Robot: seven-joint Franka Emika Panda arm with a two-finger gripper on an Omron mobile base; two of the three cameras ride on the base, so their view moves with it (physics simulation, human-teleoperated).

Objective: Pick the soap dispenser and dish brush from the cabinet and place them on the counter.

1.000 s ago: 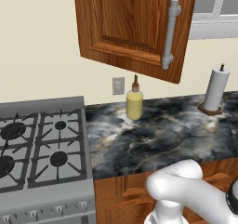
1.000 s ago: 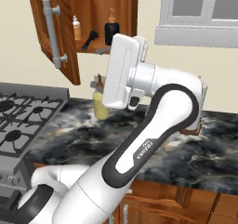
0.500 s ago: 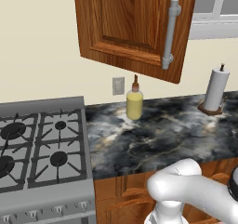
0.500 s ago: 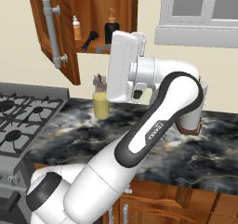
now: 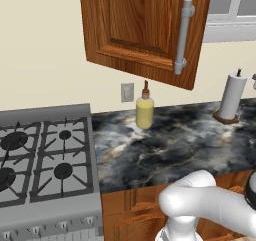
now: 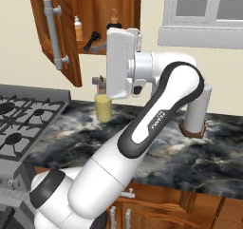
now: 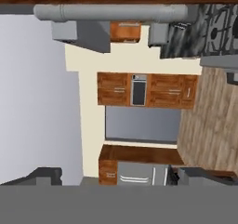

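**Arm raised before the open cabinet, jaws apart**

Nearest the base, at six o'clock in the right base view, the white arm (image 6: 142, 128) rises and bends up toward the wall, its boxy hand (image 6: 121, 64) upright in front of the cabinet opening. From the hand view the two dark fingertips (image 7: 44, 174) sit far apart at the lower corners, so the jaws stand wide with nothing between them.

Beyond the arm lies the countertop (image 5: 175, 145), dark marble with pale veins. A grey stove top (image 5: 42, 157) adjoins it at nine o'clock. On the countertop near the wall stands a yellow squeeze bottle (image 5: 144, 110), below the wall outlet (image 5: 127, 92); a paper towel roll (image 5: 231, 97) on a brown stand is at three o'clock.

Farther up, the cabinet (image 6: 102, 14) hangs with its door (image 6: 57, 33) swung open. On its shelf the soap dispenser (image 6: 113, 20) stands at twelve o'clock of the hand, the dish brush (image 6: 92, 40) lies just beside it at nine o'clock, and a small orange bottle (image 6: 78, 29) stands further toward the door.
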